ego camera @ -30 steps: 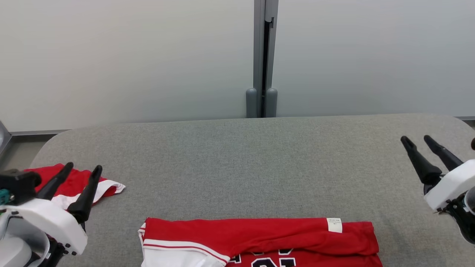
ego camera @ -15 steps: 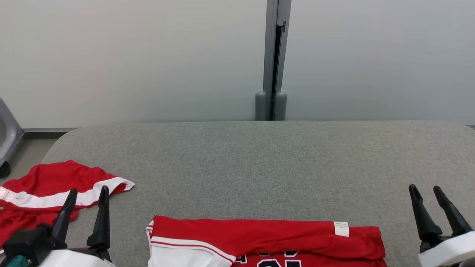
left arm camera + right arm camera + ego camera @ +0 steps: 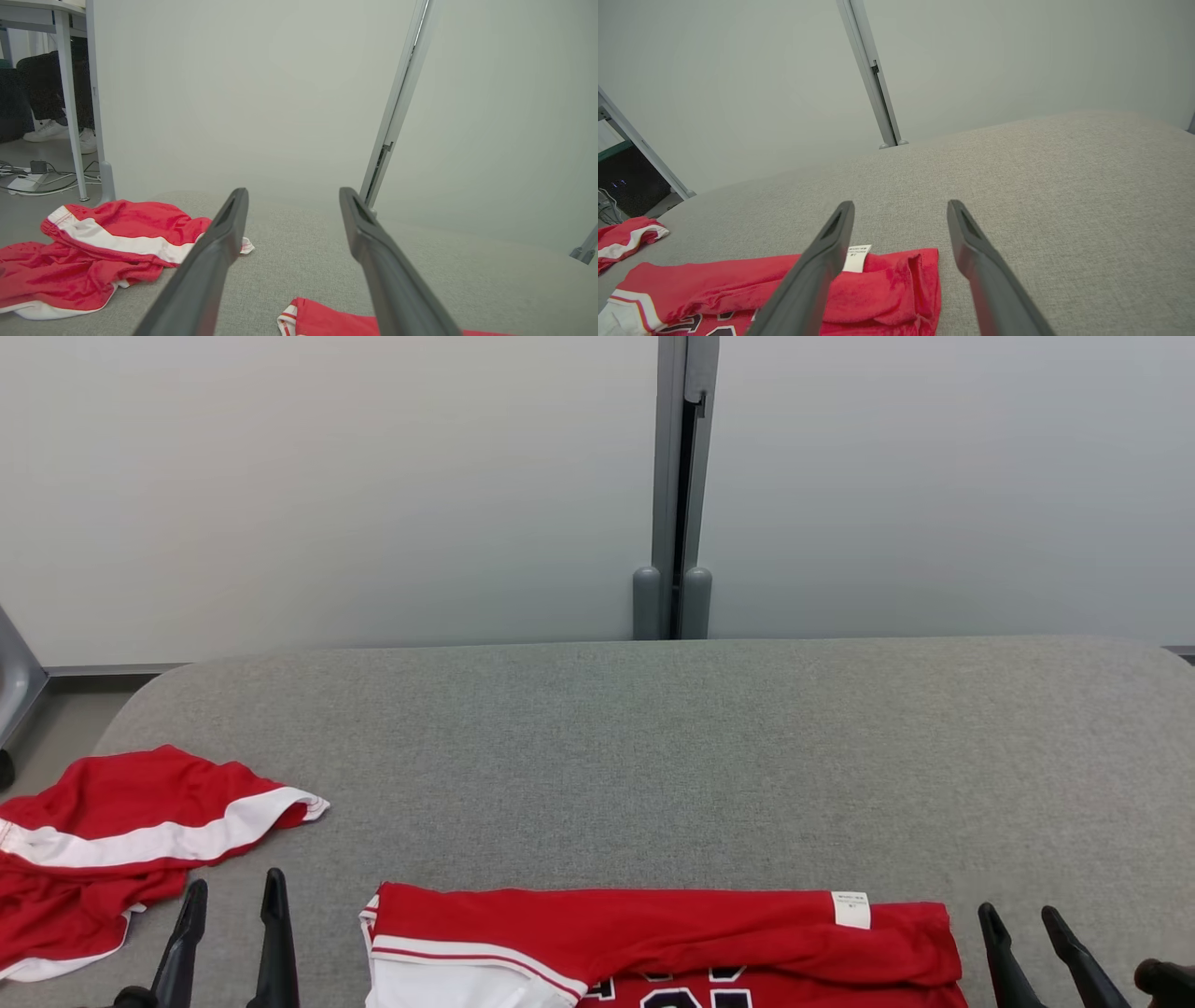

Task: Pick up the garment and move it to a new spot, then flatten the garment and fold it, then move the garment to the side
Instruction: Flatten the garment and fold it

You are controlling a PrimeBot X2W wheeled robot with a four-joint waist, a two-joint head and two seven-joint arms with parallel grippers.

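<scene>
The garment point(image 3: 653, 933), a red jersey with white trim and dark numbers, lies folded on the grey table point(image 3: 653, 747) at its near edge; its white label faces up at the right end. It is also in the left wrist view point(image 3: 327, 322) and the right wrist view point(image 3: 878, 284). My left gripper point(image 3: 233, 891) is open just left of the jersey, with nothing between its fingers point(image 3: 293, 193). Just past the jersey's right end my right gripper point(image 3: 1019, 917) hangs open and empty above the bare table.
Crumpled red shorts point(image 3: 112, 831) with a white stripe lie at the table's left edge point(image 3: 93, 242). A pale wall with a grey post point(image 3: 674, 485) stands behind the table. A person's feet point(image 3: 51, 130) rest under a desk off to the left.
Both grippers have drawn back toward the bottom edge of the head view, still open. The camera shifted a little. The jersey and shorts lie where they were.
</scene>
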